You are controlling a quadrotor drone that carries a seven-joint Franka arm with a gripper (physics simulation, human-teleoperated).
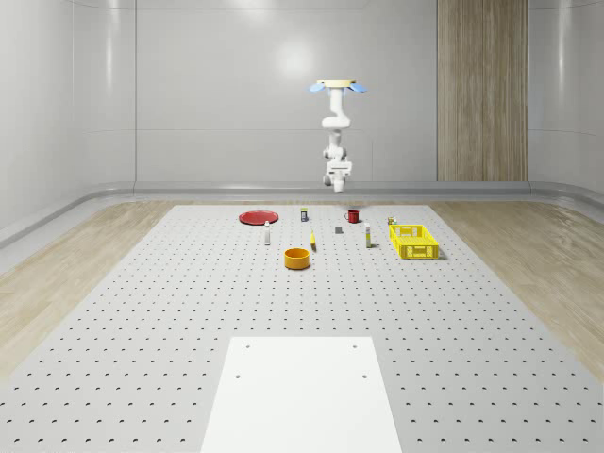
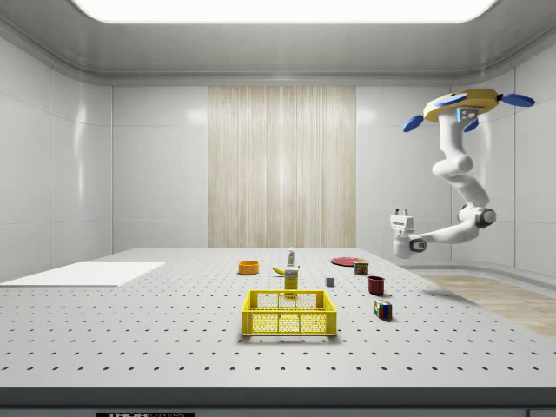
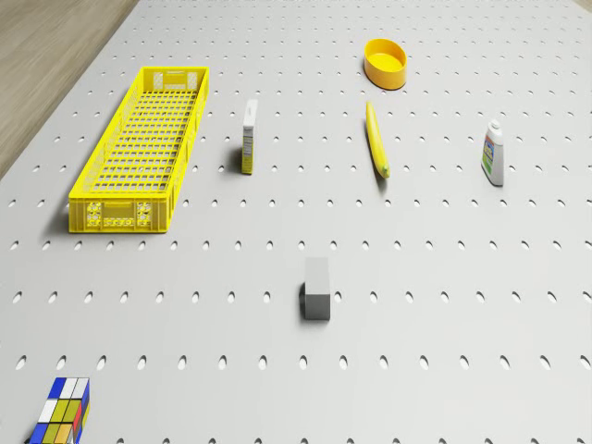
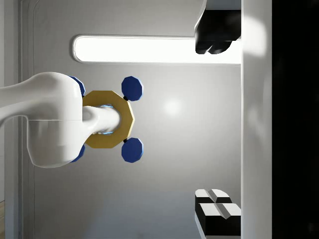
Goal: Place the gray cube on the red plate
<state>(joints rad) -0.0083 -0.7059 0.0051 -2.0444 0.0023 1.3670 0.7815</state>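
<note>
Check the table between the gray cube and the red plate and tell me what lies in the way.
Little does. In the whole-scene view the gray cube sits right of the red plate; the small dark box stands near that line and the banana lies nearer the camera. The gripper hangs high with the hovering drone.

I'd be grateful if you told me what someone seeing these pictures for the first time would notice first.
Most striking is the drone, hovering high above the far edge of the perforated table, its white arm hanging down and the gripper pointing upward, well above everything. Next comes the bright yellow basket at the whole-scene view's right. The small gray cube sits alone mid-table, apart from the red plate at the far left.
</note>
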